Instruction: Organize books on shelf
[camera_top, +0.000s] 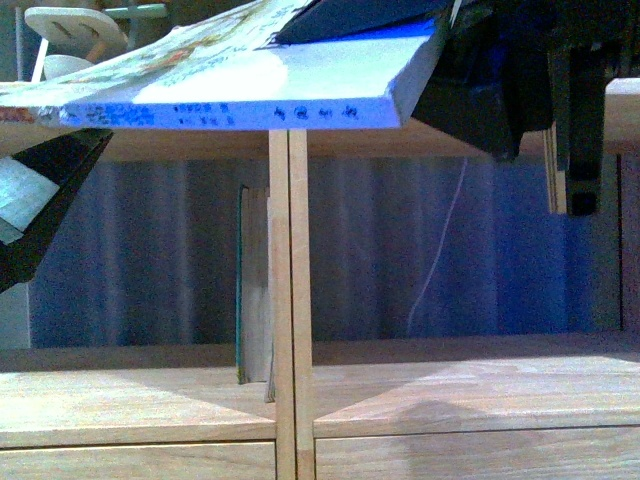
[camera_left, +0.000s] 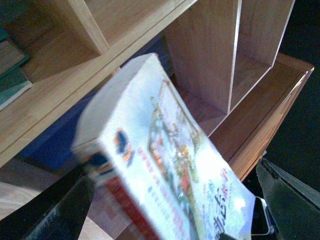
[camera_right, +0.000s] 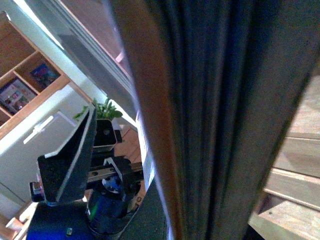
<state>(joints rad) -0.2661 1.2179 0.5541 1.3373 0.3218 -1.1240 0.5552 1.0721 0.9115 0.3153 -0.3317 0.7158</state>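
The shelf (camera_top: 470, 400) filled the front view: pale wood, with an upright divider (camera_top: 290, 300) splitting it into two open compartments above plain drawer fronts (camera_top: 140, 460). The right-hand compartment gaped wide, with a thin white cable (camera_top: 440, 250) hanging at its back. The paperback (camera_top: 260, 80) lay nearly flat in the air at the level of the shelf's upper board, its long edge turned to the camera and its left end drooping a little. How far it sat in front of that board could not be told. The teal book (camera_top: 243, 290) stood upright in the left compartment, just beside the divider. The right pincer (camera_top: 430, 60) was clamped on the paperback's right end, with dark parts above and below it. The left pincer (camera_left: 172, 170) was spread wide around the paperback's other end. One finger (camera_left: 60, 210) lay at its corner, and the other stood apart from its edge.
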